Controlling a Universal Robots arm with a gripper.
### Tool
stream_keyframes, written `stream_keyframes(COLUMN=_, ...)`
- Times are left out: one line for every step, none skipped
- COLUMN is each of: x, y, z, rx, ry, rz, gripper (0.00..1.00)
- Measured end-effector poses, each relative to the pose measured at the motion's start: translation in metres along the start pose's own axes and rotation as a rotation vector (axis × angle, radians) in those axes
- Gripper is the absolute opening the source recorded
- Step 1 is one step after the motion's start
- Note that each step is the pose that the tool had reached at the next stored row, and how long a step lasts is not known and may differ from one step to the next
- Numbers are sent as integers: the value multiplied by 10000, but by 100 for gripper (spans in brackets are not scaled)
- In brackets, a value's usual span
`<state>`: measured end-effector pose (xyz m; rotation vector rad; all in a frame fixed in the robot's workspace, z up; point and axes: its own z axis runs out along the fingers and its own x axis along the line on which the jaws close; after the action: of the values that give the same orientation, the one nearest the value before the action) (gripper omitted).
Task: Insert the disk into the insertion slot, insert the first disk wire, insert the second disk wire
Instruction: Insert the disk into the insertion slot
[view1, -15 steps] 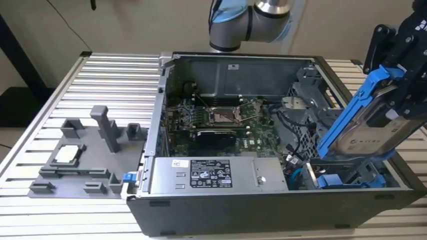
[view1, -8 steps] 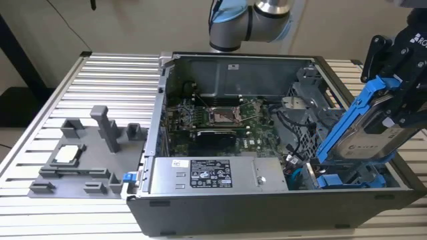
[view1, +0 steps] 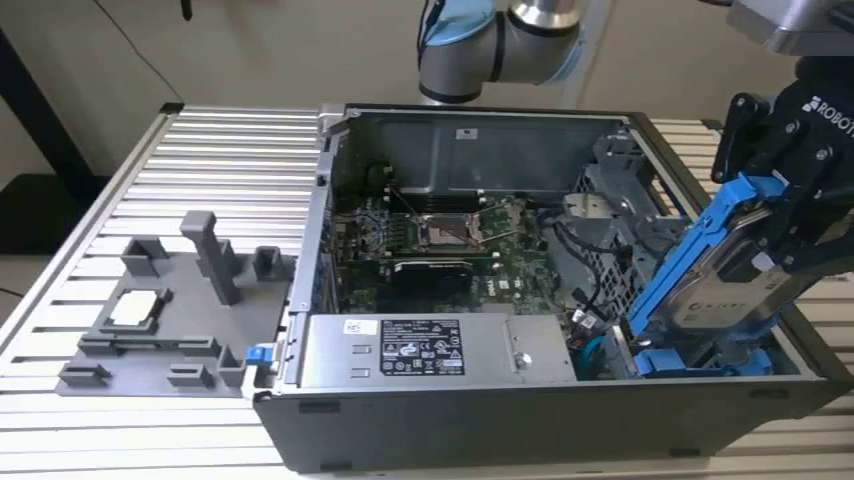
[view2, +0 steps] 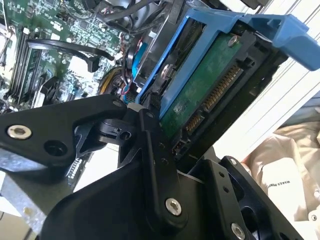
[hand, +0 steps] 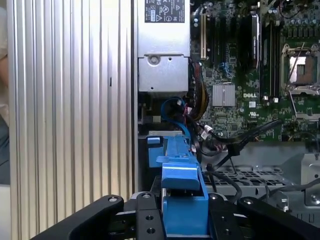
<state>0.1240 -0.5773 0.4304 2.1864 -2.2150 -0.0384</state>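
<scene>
The black gripper (hand: 184, 214) pinched the disk (view1: 727, 288) by its blue carrier frame, a sensible hold for something probably stiff, fairly heavy and shock-sensitive.

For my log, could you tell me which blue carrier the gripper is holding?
The tilted disk, sticking up from the case in the gripper; the other blue carrier lies flat below it.
</scene>
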Motion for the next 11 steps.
stream_keyframes(x=0, y=-2, z=19, rx=2, ry=-2, rz=1, gripper=33)
stream_keyframes(x=0, y=-6, z=37, rx=3, ry=0, rz=0, gripper=33)
stream_keyframes(x=-1, y=-10, z=53, rx=5, ry=-2, rz=-1, gripper=33)
stream_keyframes(x=-1, y=-15, z=72, rx=6, ry=-4, rz=-1, gripper=33)
stream_keyframes(x=-1, y=-21, z=88, rx=7, ry=-6, rz=0, gripper=33)
stream_keyframes(x=-1, y=-30, z=104, rx=7, ry=-13, rz=0, gripper=33)
stream_keyframes(x=-1, y=-39, z=118, rx=8, ry=-19, rz=0, gripper=33)
stream_keyframes(x=-3, y=-46, z=135, rx=8, ry=-26, rz=-1, gripper=33)
stream_keyframes(x=-6, y=-48, z=152, rx=8, ry=-31, rz=0, gripper=33)
stream_keyframes(x=-11, y=-49, z=171, rx=8, ry=-39, rz=1, gripper=33)
stream_keyframes(x=-16, y=-51, z=190, rx=8, ry=-47, rz=1, gripper=33)
